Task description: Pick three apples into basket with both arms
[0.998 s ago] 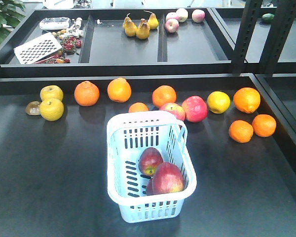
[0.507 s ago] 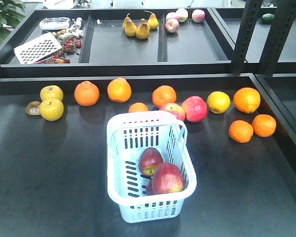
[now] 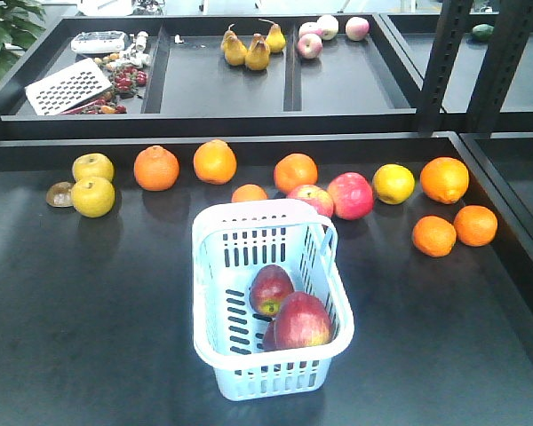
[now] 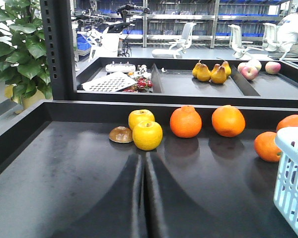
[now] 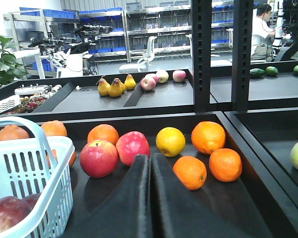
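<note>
The pale blue basket (image 3: 198, 293) stands on the dark table, front centre. Two dark red apples lie inside it, one (image 3: 270, 288) behind the other (image 3: 300, 321); a dark red sliver under them may be a third apple. The basket's corner (image 4: 293, 178) shows at the right of the left wrist view. In the right wrist view the basket (image 5: 54, 188) is at the left with an apple (image 5: 5, 213) in it. My left gripper (image 4: 144, 156) is shut and empty, low over the table. My right gripper (image 5: 150, 157) is shut and empty too. Neither arm shows in the front view.
Two brighter red apples (image 3: 350, 195) (image 3: 312, 199) lie just behind the basket. Oranges (image 3: 155, 168) (image 3: 433, 235) and yellow fruit (image 3: 92, 196) form a row along the back ledge. Behind it are trays with pears (image 3: 249, 49). A black post (image 3: 444, 62) stands at the right.
</note>
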You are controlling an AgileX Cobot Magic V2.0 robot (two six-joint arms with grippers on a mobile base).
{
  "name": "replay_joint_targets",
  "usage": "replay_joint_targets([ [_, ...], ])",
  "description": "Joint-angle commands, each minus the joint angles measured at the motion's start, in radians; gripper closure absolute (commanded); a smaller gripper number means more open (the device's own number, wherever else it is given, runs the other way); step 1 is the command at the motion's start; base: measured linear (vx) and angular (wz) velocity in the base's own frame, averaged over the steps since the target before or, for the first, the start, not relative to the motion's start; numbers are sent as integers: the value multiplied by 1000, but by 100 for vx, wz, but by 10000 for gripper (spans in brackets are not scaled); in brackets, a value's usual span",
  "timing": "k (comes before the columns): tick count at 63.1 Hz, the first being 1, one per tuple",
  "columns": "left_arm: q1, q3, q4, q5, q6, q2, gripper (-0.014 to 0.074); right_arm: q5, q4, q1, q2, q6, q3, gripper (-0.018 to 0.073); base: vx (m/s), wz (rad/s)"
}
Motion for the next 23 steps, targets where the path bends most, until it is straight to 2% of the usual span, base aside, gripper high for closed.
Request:
replay_joint_targets([
  [1,2,9,-3,-68,-10,-15,603,-77,-4,-6,-13,-8,13,564,0,0],
  [23,2,9,-3,-68,-10,-15,603,-77,-4,-6,-13,-8,13,564,0,0],
])
